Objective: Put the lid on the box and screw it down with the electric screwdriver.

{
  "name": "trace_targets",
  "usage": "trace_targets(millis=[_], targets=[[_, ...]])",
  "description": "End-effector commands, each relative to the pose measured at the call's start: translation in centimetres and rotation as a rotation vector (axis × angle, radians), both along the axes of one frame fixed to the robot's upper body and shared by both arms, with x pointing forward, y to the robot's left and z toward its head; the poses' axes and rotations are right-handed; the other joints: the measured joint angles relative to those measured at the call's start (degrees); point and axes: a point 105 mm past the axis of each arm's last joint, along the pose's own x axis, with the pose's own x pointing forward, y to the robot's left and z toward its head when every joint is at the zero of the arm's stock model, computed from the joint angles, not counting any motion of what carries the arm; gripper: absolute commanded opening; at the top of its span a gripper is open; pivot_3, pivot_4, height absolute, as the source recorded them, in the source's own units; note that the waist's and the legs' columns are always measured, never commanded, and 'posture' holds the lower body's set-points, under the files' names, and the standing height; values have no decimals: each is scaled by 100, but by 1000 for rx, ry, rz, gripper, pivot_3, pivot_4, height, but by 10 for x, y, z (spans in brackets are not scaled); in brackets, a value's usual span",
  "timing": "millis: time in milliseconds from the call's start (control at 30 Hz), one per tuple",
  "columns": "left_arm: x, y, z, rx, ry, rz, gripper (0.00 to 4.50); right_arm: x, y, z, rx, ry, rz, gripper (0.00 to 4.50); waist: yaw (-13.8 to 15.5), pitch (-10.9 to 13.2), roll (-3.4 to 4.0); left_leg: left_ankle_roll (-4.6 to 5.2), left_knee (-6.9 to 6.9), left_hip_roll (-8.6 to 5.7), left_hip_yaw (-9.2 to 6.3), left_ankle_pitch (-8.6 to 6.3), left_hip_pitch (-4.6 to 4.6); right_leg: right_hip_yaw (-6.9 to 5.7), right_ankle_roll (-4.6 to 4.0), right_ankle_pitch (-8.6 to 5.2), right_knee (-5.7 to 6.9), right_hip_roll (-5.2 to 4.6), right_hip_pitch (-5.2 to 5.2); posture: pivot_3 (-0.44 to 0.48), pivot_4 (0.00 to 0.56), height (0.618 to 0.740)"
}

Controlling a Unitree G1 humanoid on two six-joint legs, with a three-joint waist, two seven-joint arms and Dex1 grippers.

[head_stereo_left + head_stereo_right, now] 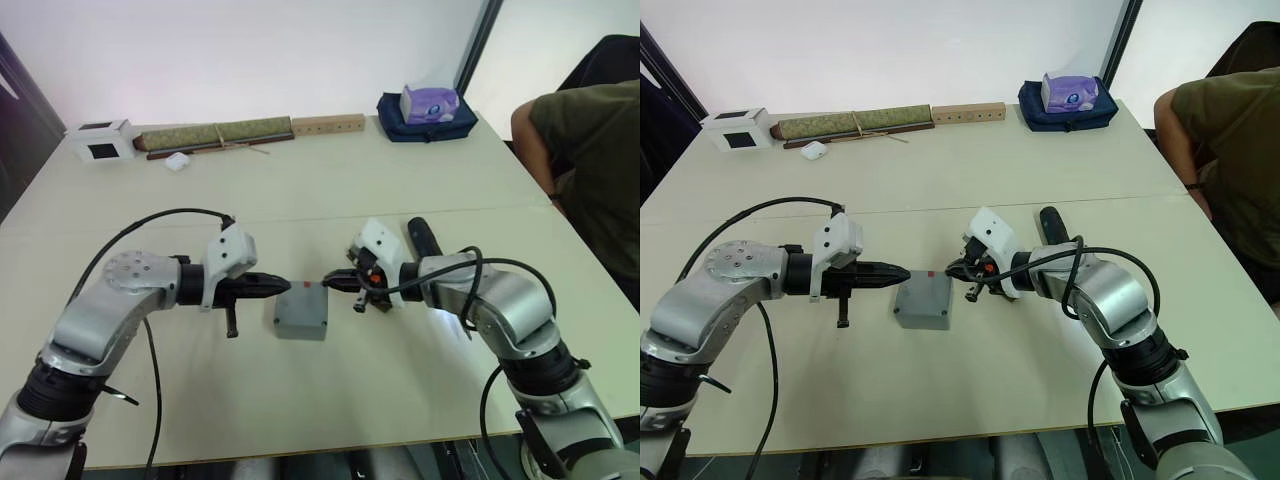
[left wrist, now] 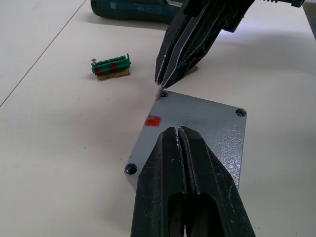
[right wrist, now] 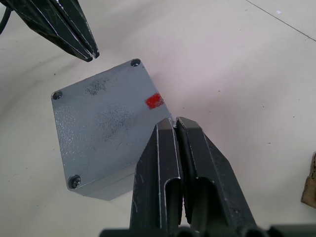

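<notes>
Over the table (image 1: 400, 180), both closed hands flank the lid (image 1: 302, 310).

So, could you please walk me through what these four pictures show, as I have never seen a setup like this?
This is a humanoid robot with two arms, each ending in a two-fingered black gripper. The two wide pictures come from cameras in its head, looking down over a pale table. The two close-ups come from cameras on each wrist, looking along that gripper's fingers.

Between the arms sits a small grey box with its lid already on, red mark up. The left gripper and right gripper are both shut, the left holding nothing and the right a small screw, with their tips at opposite sides of the lid. The electric screwdriver lies on the table by the right arm. A small green connector lies nearby. A person sits at the table's edge.
</notes>
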Motion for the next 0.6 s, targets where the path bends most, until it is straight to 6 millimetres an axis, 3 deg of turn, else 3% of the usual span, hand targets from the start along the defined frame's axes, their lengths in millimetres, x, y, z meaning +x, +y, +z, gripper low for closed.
trace_targets(millis=[33, 600], targets=[[-2, -2, 8, -9, -39, -15, 0, -1, -2, 17, 9, -45, 22, 49, 1, 0, 0, 0, 0, 0, 0, 0, 0, 0, 0, 0, 0, 0, 0, 0, 150, 740], [1, -3, 8, -18, -43, -11, 0, -7, 0, 15, -27, -32, 65, 49, 1, 0, 0, 0, 0, 0, 0, 0, 0, 0, 0, 0, 0, 0, 0, 0, 150, 740]])
